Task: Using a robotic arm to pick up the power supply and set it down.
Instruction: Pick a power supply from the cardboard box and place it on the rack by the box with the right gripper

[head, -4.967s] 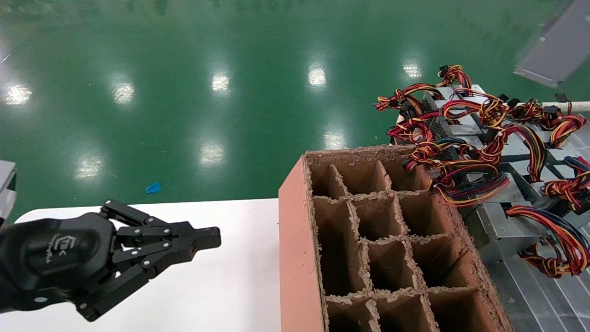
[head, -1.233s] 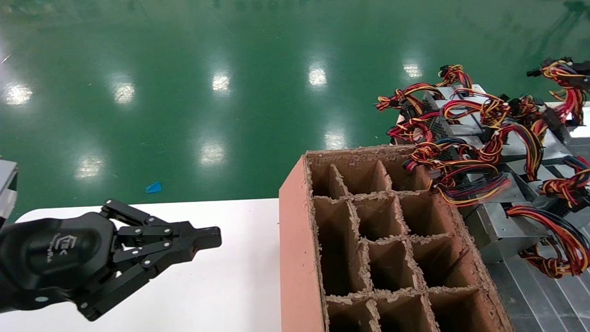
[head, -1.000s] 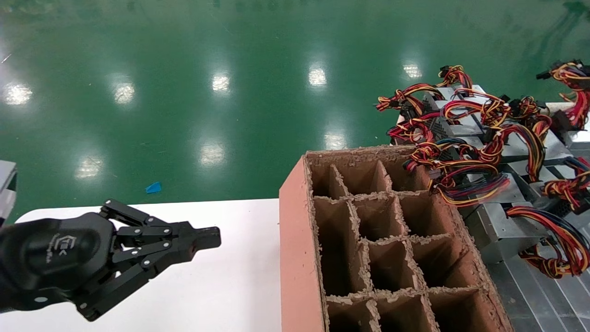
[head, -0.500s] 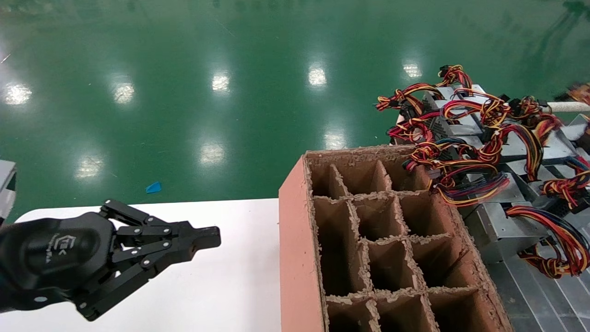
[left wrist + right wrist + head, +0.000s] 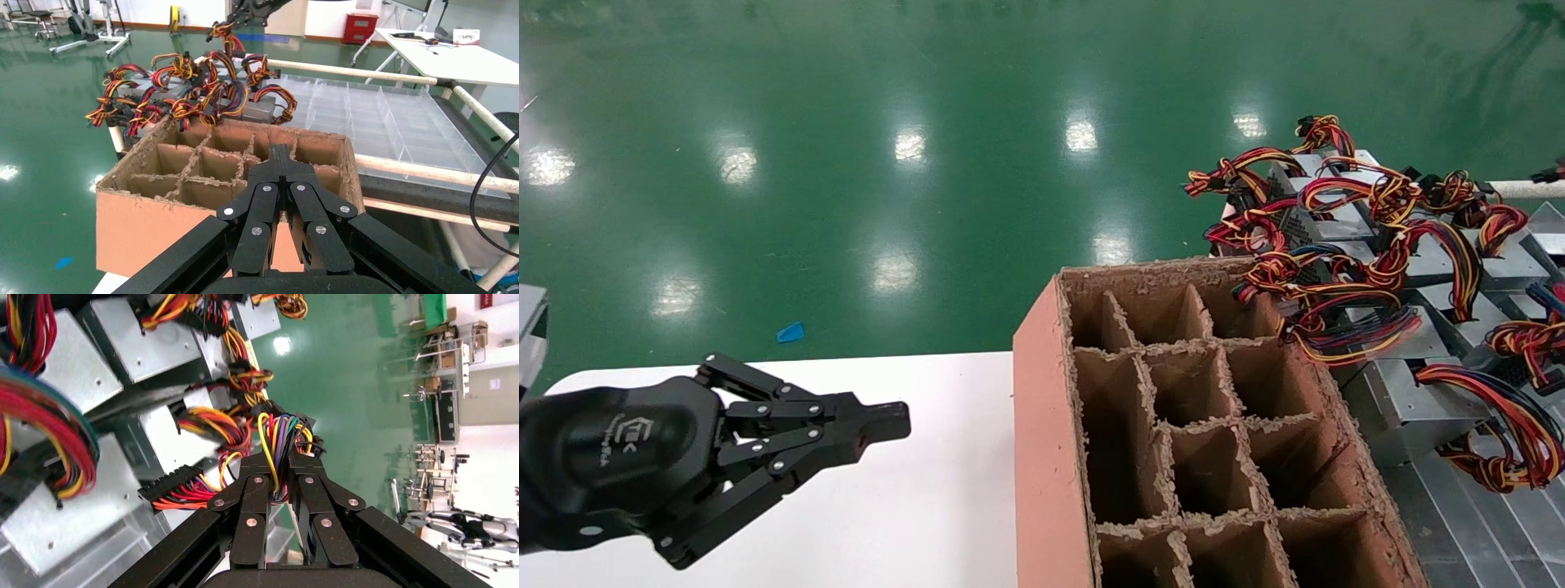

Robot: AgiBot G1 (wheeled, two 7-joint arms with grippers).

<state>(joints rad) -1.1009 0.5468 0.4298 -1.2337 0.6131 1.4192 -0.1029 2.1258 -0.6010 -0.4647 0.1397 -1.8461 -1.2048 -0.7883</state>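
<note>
On the far left of the head view, the left gripper [image 5: 878, 425] hangs above the near-left part of a white table [image 5: 911, 506], its black linkage fingers pressed together with nothing between them. The left wrist view shows the same closed fingertips [image 5: 281, 160] pointing toward the box. Behind the table lies a glossy green floor [image 5: 887, 163], with a small blue scrap [image 5: 791, 332] on it just past the table's far edge.

To the right of the table stands a brown cardboard box [image 5: 1042, 457], open on top and split by cardboard dividers [image 5: 1164, 425] into a grid of compartments. Every cell in sight holds nothing.

Further right, just beside the box, a pile of silver metal power supplies [image 5: 1410, 408] rests on a grey surface, tangled with red, yellow, black and blue cable bundles [image 5: 1344, 302].

The right gripper is outside the head view. In the right wrist view, the right gripper [image 5: 283, 471] hovers above the pile of power supplies, its fingers clamped on a bundle of coloured wires [image 5: 283, 441] with a black connector [image 5: 174, 481] nearby. Which power supply that bundle belongs to cannot be told
</note>
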